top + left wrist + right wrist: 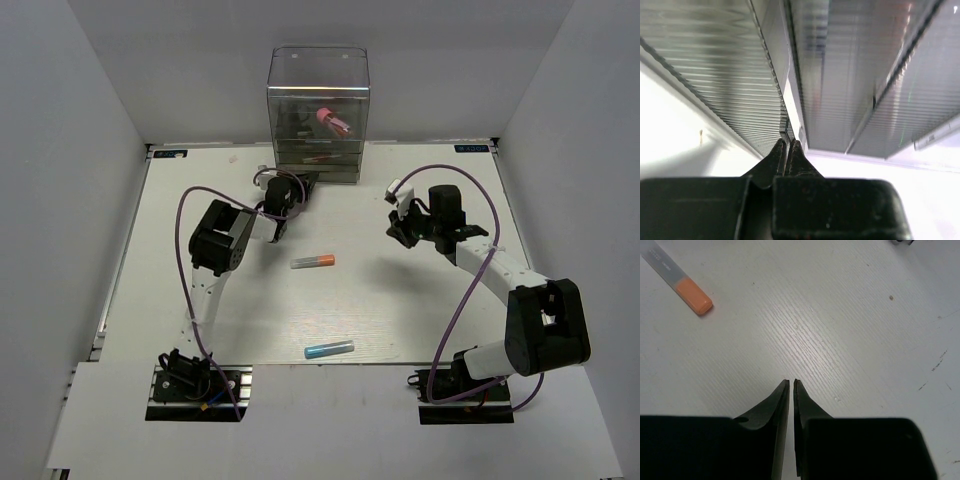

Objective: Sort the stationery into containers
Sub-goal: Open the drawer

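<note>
The tall clear box of dark drawers (318,100) stands at the back centre, and a stubby pink-red tube (332,120) lies in an upper drawer. My left gripper (303,184) is at the lowest drawer, which sticks out a little. In the left wrist view the jaws (788,143) are shut on the thin front lip of that drawer (785,125). The orange-and-grey marker (313,261) lies mid-table and also shows in the right wrist view (687,285). The light blue marker (329,349) lies near the front. My right gripper (399,232) (791,382) is shut and empty above bare table. A thin reddish pen is in view in a drawer below the pink-red tube.
White walls close in the table (200,300) on the left, right and back. Purple cables loop over both arms. The right arm's base (435,385) stands at the front right, the left arm's base (195,380) at the front left.
</note>
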